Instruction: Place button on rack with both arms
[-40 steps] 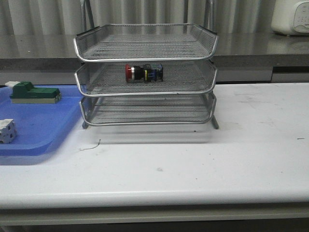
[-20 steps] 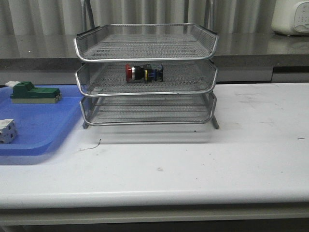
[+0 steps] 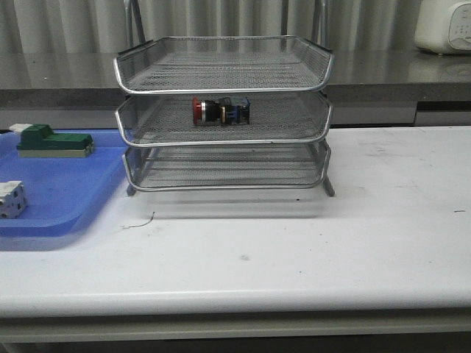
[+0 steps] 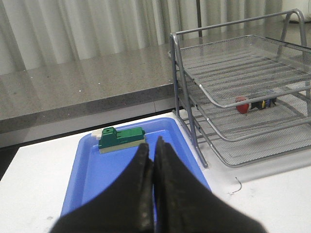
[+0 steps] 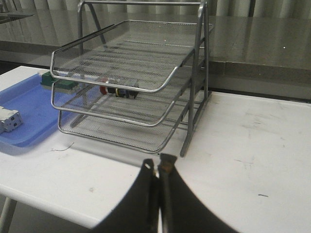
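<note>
The red-headed button [image 3: 220, 110] lies on its side on the middle tier of the silver wire rack [image 3: 221, 81]. It also shows in the left wrist view [image 4: 255, 105] and the right wrist view [image 5: 119, 91]. Neither arm shows in the front view. My left gripper [image 4: 151, 145] is shut and empty, held above the blue tray [image 4: 97, 179], apart from the rack [image 4: 243, 97]. My right gripper [image 5: 156, 165] is shut and empty, above the white table in front of the rack [image 5: 126, 77].
A blue tray [image 3: 51, 198] at the table's left holds a green-and-beige block [image 3: 53, 142] and a white blocky part [image 3: 10, 199]. A thin wire scrap [image 3: 140, 220] lies in front of the rack. A grey counter runs behind the table.
The view has shifted very slightly; the button and rack stay in place.
</note>
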Action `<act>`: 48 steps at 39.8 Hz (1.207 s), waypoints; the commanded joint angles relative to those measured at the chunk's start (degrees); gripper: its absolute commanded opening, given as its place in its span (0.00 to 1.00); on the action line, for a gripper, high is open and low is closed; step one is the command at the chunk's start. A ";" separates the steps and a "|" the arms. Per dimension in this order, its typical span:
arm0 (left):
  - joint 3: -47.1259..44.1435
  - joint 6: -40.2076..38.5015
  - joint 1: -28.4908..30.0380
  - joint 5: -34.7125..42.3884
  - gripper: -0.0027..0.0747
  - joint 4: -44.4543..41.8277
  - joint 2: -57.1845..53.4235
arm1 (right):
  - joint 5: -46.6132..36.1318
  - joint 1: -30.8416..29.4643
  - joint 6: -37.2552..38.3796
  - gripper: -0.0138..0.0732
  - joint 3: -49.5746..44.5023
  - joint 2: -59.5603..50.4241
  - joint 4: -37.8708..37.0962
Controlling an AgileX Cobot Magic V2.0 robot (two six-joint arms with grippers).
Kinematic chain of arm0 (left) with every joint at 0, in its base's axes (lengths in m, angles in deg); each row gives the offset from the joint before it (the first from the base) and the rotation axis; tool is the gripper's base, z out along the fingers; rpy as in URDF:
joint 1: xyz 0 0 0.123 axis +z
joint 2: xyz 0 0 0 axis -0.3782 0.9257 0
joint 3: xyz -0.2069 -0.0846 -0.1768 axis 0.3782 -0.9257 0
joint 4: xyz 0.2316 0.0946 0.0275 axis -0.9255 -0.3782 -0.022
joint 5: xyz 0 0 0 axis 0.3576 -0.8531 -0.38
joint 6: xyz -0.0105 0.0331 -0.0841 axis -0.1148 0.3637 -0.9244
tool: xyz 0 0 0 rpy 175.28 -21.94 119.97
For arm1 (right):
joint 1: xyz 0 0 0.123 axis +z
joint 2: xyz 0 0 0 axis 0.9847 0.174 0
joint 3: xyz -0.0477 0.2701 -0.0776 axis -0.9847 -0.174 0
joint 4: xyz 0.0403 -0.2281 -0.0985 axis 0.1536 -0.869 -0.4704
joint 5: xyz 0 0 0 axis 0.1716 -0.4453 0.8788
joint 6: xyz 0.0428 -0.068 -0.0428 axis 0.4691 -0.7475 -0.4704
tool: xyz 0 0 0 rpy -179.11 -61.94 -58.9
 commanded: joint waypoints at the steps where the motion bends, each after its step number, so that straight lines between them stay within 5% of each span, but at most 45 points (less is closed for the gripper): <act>1: -0.11 -1.67 0.17 6.51 0.01 -0.70 -0.83 | -4.35 -0.44 -0.09 0.09 1.53 0.38 1.12; 10: -7.57 -20.10 0.17 12.06 0.01 -14.12 -3.86 | -4.20 -0.44 -0.09 0.09 1.53 0.38 1.12; 25: -20.29 -20.10 0.17 20.47 0.01 -12.20 -3.99 | -4.09 -0.44 -0.09 0.09 1.53 0.38 1.12; 48: -20.33 -20.10 0.17 20.89 0.01 -11.95 -3.99 | -4.09 -0.44 -0.09 0.09 1.53 0.38 1.12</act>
